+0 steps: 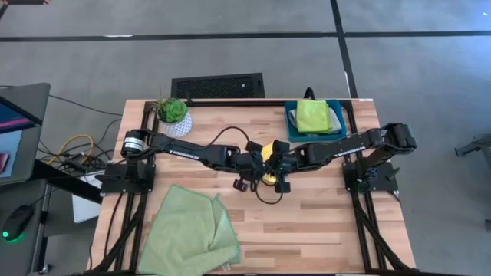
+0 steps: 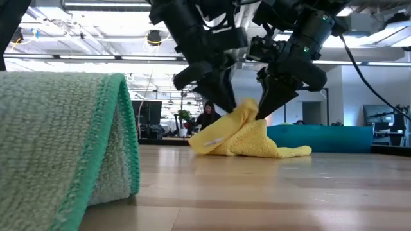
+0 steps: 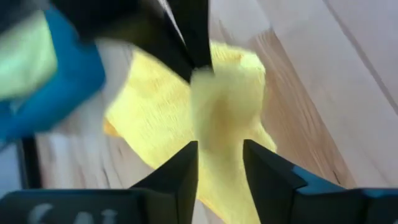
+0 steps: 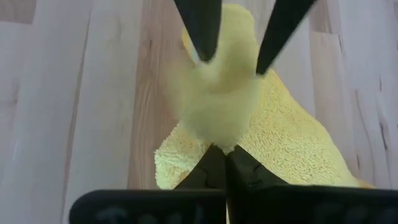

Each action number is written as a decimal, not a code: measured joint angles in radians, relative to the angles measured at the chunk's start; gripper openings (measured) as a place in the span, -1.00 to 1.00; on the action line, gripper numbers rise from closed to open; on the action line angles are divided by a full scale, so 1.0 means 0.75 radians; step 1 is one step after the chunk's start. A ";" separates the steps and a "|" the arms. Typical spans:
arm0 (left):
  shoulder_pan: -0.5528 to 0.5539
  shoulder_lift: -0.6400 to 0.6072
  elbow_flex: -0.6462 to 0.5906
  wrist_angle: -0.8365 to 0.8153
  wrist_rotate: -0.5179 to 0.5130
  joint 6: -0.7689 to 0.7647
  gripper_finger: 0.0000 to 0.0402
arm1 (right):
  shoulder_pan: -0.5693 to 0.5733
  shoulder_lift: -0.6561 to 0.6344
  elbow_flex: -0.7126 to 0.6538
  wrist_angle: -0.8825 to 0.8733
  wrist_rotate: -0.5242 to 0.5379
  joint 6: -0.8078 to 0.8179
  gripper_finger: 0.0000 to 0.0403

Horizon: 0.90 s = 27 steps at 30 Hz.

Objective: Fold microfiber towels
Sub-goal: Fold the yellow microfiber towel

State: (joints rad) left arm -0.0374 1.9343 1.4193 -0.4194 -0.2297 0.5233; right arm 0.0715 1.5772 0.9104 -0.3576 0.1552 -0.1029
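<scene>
Yellow towel (image 1: 268, 151) at tabletop centre, bunched & lifted at its peak. Right gripper (image 4: 225, 151), fingers pressed together, pinches that peak to hold the fold up; left gripper (image 3: 221, 163), fingers spread, straddles the cloth w/o gripping, probably to re-grasp. Pale green towel (image 1: 188, 234) waits at the near-left edge.

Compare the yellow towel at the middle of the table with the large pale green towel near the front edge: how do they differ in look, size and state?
The yellow towel is bunched up, lifted at one fold by the right gripper, with the left gripper open around it; the pale green towel lies untouched. The yellow towel is smaller and plain; the pale green towel is larger, with a darker green stitched edge. Both are fuzzy cloths on the wooden table.
</scene>
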 joint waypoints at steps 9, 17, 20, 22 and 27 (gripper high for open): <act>-0.004 -0.065 -0.001 -0.218 0.095 -0.228 -0.30 | 0.000 -0.025 0.000 -0.042 0.004 -0.003 -0.97; -0.025 -0.213 -0.002 -0.284 -0.009 -0.251 -0.29 | 0.000 -0.070 0.000 -0.070 0.042 -0.001 -0.96; -0.025 -0.255 -0.001 -0.361 -0.026 -0.305 -0.29 | 0.000 -0.107 0.000 -0.075 0.045 0.022 -0.97; -0.024 -0.272 -0.001 -0.400 -0.027 -0.340 -0.29 | -0.005 -0.132 0.000 -0.082 0.046 0.042 -0.97; -0.034 -0.290 -0.001 -0.488 -0.028 -0.402 -0.29 | -0.055 -0.149 0.000 -0.133 0.077 0.293 -0.97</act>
State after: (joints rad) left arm -0.0628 1.7164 1.4185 -0.7851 -0.2509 0.2221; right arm 0.0306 1.4654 0.9104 -0.4573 0.2131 0.1168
